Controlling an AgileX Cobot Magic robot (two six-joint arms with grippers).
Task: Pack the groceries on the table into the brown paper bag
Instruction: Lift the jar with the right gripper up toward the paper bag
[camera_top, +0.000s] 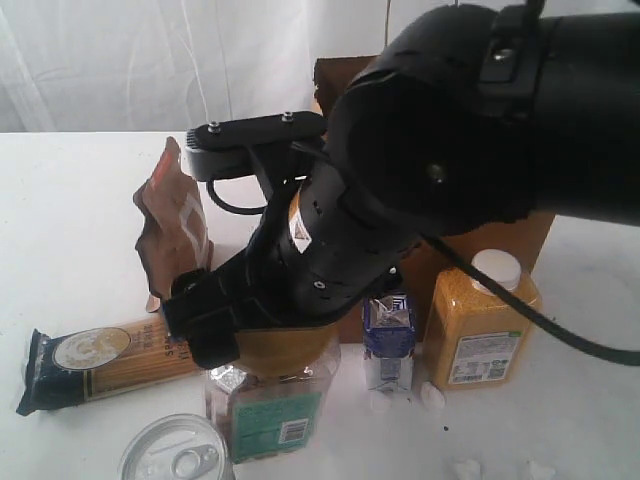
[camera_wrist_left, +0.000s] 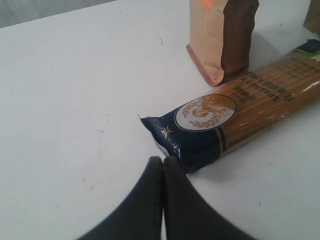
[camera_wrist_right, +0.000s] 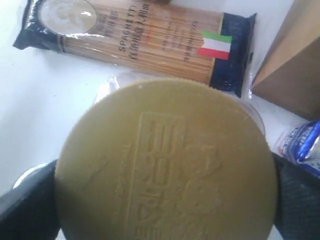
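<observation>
My right gripper (camera_top: 268, 338) reaches across the table (camera_top: 70, 190), and its fingers (camera_wrist_right: 25, 210) press both sides of the tan lid (camera_wrist_right: 165, 150) of the clear jar (camera_top: 270, 412), shut on it. The spaghetti packet (camera_top: 100, 360) lies flat to the left of the jar. The brown pouch (camera_top: 175, 225) stands behind the packet. The blue carton (camera_top: 388, 340) and the yellow bottle (camera_top: 483, 330) stand in front of the brown paper bag (camera_top: 505, 245), which the arm mostly hides. The silver can (camera_top: 175, 460) sits at the front edge. My left gripper (camera_wrist_left: 162, 160) is shut and empty well above the table, away from the packet.
The right arm's bulky black body (camera_top: 480, 110) fills the upper right of the exterior view. Small white crumbs (camera_top: 432, 396) lie near the carton and the bottle. A white curtain (camera_top: 120, 50) hangs behind the table.
</observation>
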